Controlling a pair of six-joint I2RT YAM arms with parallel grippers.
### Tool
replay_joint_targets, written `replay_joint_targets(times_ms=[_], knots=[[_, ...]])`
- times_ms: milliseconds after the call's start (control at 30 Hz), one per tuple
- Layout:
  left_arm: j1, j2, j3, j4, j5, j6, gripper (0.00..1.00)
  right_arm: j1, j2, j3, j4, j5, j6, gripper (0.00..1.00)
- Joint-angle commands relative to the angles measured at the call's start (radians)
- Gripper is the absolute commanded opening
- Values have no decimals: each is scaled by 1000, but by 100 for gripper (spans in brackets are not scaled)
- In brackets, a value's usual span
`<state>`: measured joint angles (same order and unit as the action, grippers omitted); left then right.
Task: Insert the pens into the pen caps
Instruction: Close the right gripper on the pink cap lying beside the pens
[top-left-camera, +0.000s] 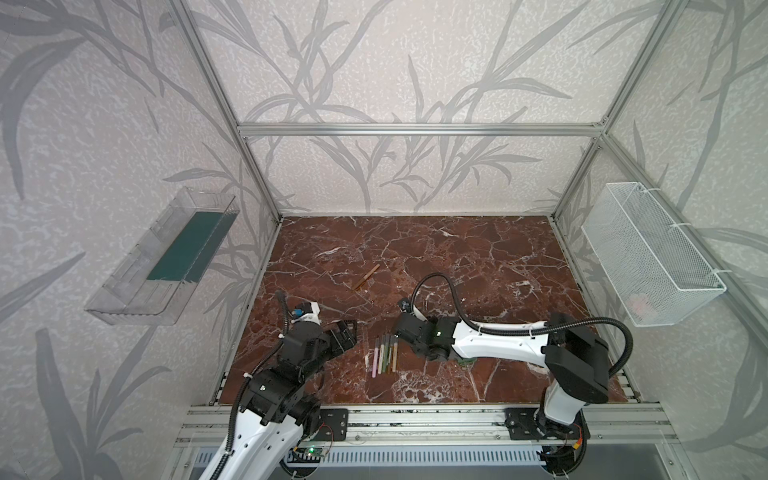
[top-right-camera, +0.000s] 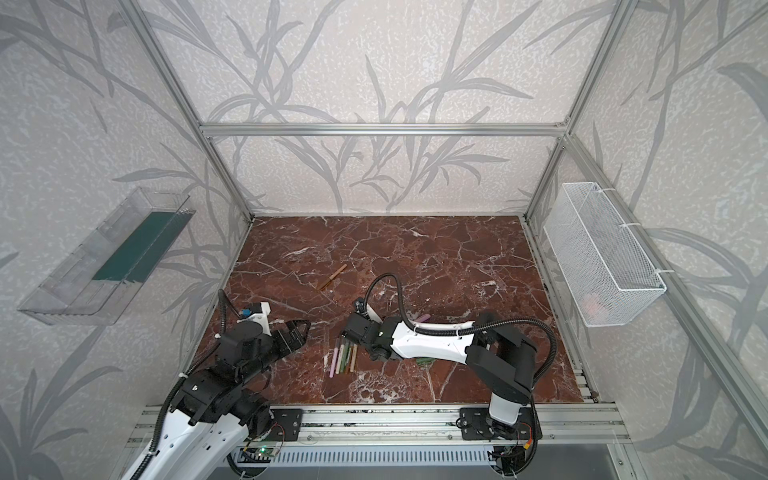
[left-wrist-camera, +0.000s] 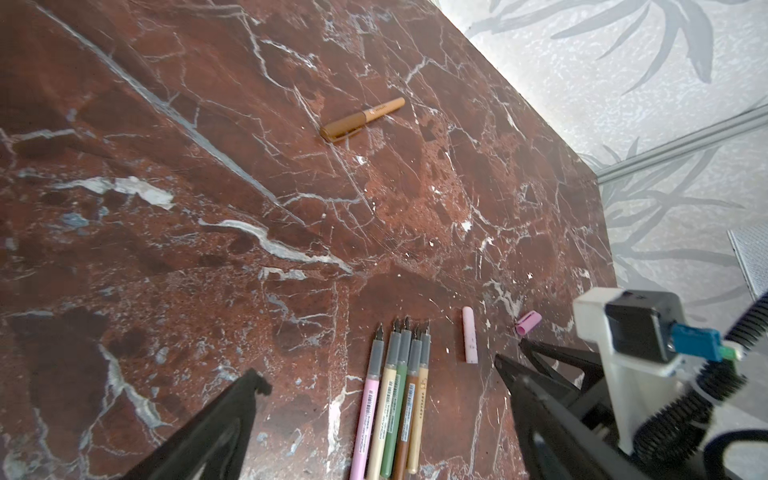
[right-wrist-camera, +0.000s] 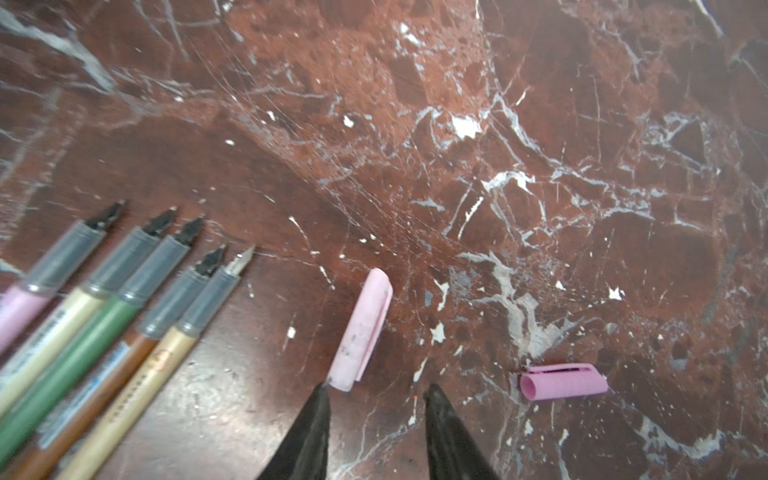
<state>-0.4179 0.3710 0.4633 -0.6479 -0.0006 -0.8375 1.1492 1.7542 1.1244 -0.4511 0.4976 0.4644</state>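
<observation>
Several uncapped pens (top-left-camera: 384, 353) lie side by side near the table's front, pink, cream, green, brown and tan, dark tips pointing away (right-wrist-camera: 104, 299). A pale pink pen cap (right-wrist-camera: 363, 330) lies just beyond my right gripper (right-wrist-camera: 376, 392). That gripper is open and empty, one fingertip at the cap's end. A darker pink cap (right-wrist-camera: 563, 381) lies further off to the side. My left gripper (left-wrist-camera: 380, 374) hovers wide open and empty, left of the pens (left-wrist-camera: 395, 399) in both top views (top-left-camera: 353, 331). A brown capped pen (top-left-camera: 366, 277) lies alone mid-table.
The red marble table (top-left-camera: 478, 257) sits inside an aluminium frame. A clear plastic bin (top-left-camera: 166, 266) hangs on the left wall and a white wire basket (top-left-camera: 652, 257) on the right. Something green (top-left-camera: 467, 361) shows partly under the right forearm.
</observation>
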Motion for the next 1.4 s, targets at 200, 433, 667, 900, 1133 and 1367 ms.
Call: replay_joint_targets(times_ms=[200, 433, 667, 900, 1133, 1367], knots=[[1, -44, 11, -96, -132, -54, 96, 1, 169, 155, -120, 33, 14, 32], [2, -71, 17, -112, -142, -49, 96, 2, 226, 192, -189, 127, 61, 27], [1, -70, 8, -104, -136, -51, 96, 2, 247, 186, -176, 114, 70, 28], [0, -86, 18, -124, -149, -49, 96, 1, 279, 202, -141, 83, 67, 27], [1, -107, 27, -134, -153, -39, 96, -13, 298, 184, -113, 51, 90, 28], [1, -108, 23, -129, -143, -37, 96, -31, 257, 108, -59, 1, 117, 23]])
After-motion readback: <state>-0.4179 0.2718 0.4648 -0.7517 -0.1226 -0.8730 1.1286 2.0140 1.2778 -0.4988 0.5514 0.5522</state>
